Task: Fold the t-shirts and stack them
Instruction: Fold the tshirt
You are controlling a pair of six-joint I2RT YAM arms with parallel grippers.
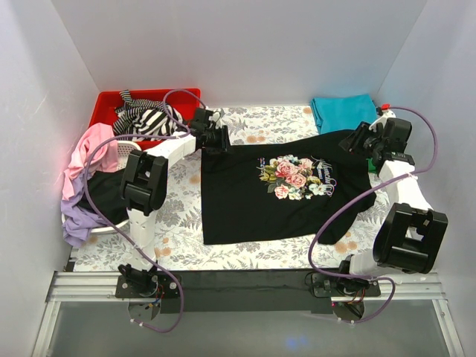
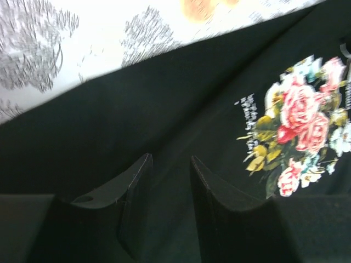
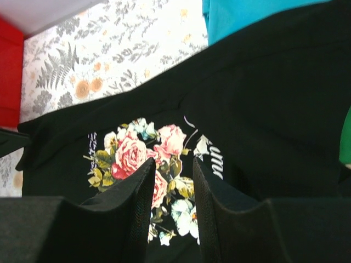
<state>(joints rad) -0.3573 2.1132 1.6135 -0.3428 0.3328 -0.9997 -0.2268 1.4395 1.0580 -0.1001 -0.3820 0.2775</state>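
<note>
My workstation, a lab test booth: plain white walls (image 1: 245, 44) box in a table under a floral cloth (image 1: 178, 223), left arm (image 1: 145, 186) and right arm (image 1: 405, 238) bolted to a metal rail (image 1: 245, 286).

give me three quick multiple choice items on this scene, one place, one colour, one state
1. Where on the table is the teal t-shirt? A near left corner; B far right; C centre.
2. What colour is the bin holding the striped t-shirt? A blue; B red; C green.
3. How is the black rose-print t-shirt? A spread open; B folded small; C rolled up.
Answers: 1 B, it sits at the far right edge; 2 B, its rim is red; 3 A, its whole print lies exposed.
</note>
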